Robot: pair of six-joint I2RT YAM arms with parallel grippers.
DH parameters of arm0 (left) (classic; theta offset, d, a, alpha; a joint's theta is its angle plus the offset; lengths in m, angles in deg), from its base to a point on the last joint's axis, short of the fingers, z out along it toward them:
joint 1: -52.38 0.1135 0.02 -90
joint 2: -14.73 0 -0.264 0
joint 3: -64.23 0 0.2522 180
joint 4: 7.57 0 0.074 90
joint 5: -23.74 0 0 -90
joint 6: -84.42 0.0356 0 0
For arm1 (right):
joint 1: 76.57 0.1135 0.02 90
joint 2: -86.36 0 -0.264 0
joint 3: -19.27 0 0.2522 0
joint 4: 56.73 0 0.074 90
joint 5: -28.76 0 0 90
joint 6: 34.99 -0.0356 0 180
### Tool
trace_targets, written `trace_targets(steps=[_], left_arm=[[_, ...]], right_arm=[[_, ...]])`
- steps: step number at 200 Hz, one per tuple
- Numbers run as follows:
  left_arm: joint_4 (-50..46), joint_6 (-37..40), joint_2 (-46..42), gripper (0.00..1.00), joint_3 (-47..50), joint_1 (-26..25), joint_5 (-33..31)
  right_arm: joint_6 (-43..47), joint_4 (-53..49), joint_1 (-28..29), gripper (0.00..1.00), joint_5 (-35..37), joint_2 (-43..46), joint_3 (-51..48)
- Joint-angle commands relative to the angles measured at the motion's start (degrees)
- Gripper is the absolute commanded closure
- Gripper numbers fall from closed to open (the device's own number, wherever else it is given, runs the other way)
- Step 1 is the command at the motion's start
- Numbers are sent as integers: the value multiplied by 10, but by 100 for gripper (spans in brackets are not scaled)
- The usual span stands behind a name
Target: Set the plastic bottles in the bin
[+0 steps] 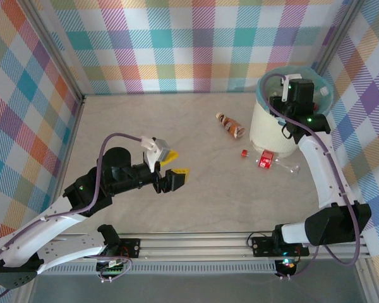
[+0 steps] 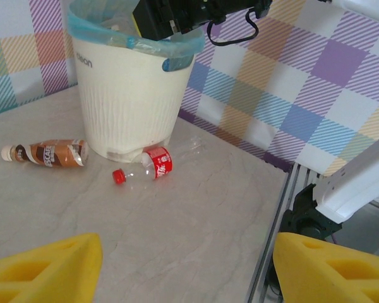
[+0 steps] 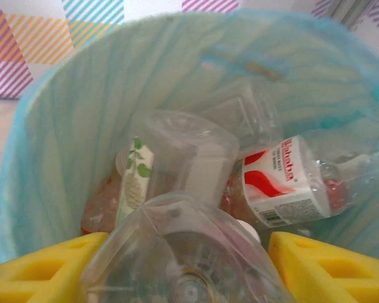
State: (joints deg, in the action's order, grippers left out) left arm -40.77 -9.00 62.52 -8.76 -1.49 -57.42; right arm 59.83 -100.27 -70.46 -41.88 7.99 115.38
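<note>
The cream bin (image 1: 265,129) with its teal liner stands at the far right. My right gripper (image 1: 300,95) hangs over its mouth, letting go of a clear plastic bottle (image 3: 189,252) whose base faces the camera, touching both yellow fingers (image 3: 50,268). Below it several bottles lie in the bin, among them a red-and-white labelled one (image 3: 281,180). On the table beside the bin (image 2: 126,101) lie a brown bottle (image 2: 50,153) and a clear red-labelled, red-capped bottle (image 2: 153,165). My left gripper (image 1: 175,165) hovers open and empty at mid-table, well left of both bottles.
Plaid walls close the table on the left, back and right. The bin's teal bag (image 3: 69,126) lines its whole inside. An aluminium rail (image 1: 202,243) runs along the near edge by the arm bases. The right arm (image 2: 341,189) rises at the table's near right corner.
</note>
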Motion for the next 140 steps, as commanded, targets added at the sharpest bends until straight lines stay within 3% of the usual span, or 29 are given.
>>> trace_targets(steps=[1, 77, 97, 140], left_arm=[[-2, -2, -4, 28, -2, -2, -7], [-3, 1, 11, 28, -9, -2, -10], [-6, 3, 18, 28, -17, -2, -8], [-5, 3, 21, 27, -20, -2, -7]], right_arm=[[-41, 6, -8, 35, -47, -18, -10], [-89, -24, -35, 28, -144, -39, 20], [-111, -38, -35, 20, -192, -41, 43], [-137, -57, -35, 10, -224, -26, 76]])
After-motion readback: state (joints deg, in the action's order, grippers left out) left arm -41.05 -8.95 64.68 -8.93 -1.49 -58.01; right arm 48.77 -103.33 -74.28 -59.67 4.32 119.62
